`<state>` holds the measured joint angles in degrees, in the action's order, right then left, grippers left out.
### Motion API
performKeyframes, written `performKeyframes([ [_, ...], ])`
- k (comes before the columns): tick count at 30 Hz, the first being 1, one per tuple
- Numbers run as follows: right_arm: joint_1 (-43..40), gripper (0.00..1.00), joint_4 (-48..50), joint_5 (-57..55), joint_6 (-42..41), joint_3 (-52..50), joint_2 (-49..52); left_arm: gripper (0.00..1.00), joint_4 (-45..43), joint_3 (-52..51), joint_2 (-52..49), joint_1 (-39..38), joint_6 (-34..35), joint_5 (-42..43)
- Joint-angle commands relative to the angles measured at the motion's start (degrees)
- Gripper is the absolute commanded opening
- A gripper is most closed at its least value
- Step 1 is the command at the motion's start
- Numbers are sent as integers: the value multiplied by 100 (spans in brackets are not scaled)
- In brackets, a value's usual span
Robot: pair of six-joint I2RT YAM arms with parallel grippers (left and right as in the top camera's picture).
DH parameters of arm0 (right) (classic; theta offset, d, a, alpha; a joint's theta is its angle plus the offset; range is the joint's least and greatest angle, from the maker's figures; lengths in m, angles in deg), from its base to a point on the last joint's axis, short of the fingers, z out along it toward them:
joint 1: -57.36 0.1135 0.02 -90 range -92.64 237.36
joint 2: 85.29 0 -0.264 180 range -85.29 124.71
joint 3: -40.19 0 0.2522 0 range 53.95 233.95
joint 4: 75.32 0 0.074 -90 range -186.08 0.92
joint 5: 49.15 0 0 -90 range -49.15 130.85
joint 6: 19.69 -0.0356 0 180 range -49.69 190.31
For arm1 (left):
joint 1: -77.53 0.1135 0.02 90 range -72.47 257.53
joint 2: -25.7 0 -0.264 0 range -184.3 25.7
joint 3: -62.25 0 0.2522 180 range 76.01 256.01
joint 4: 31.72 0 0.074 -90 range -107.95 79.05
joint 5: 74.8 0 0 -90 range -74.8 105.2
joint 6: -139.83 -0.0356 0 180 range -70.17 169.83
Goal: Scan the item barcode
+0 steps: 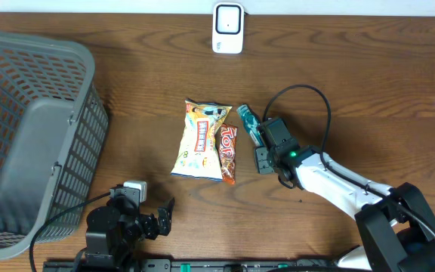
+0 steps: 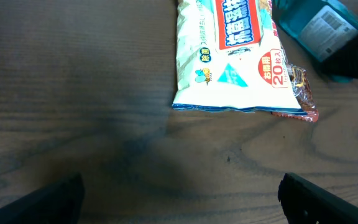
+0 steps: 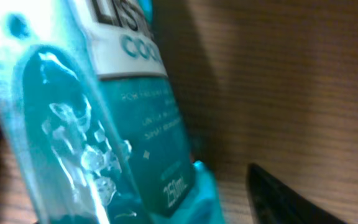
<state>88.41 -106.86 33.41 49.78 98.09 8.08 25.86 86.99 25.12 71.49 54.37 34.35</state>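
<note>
- The right gripper (image 1: 261, 143) sits at the lower end of a teal mouthwash bottle (image 1: 246, 119), which lies on the wooden table (image 1: 353, 75) just beside two snack bags (image 1: 198, 140).
- From the wrist camera the bottle fills the view with one dark finger (image 3: 284, 196) beside it. The jaws stand partly apart, and it cannot be told whether they grip the bottle.
- The left gripper (image 1: 151, 202) rests near the table's front edge, jaws wide and empty, well apart from the bottle and beside a grey basket (image 1: 81, 68).
- The step in hand looks like the pick-up, with no scan made yet.
- The next move likely calls for a firm hold, a lift, and turning the barcode label toward the white scanner (image 1: 227, 28) at the far edge.
</note>
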Motion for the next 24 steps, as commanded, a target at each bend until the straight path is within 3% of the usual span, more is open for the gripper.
performKeyframes([
  [1,11,60,184,-129,2,-116,-42,100,260,-15,35,24,-11,26],
  [4,13,78,356,-127,225,-133,-42,100,260,-15,35,24,-11,24],
  [11,13,76,439,-122,1088,-133,-42,100,260,-15,35,24,-13,24],
  [14,13,58,409,-85,1329,-136,-42,100,260,-15,35,24,-11,24],
  [20,11,35,387,48,1598,-164,-33,100,260,-15,35,24,-11,24],
  [24,0,4,367,48,1596,-164,-33,100,262,-15,35,24,-11,24],
])
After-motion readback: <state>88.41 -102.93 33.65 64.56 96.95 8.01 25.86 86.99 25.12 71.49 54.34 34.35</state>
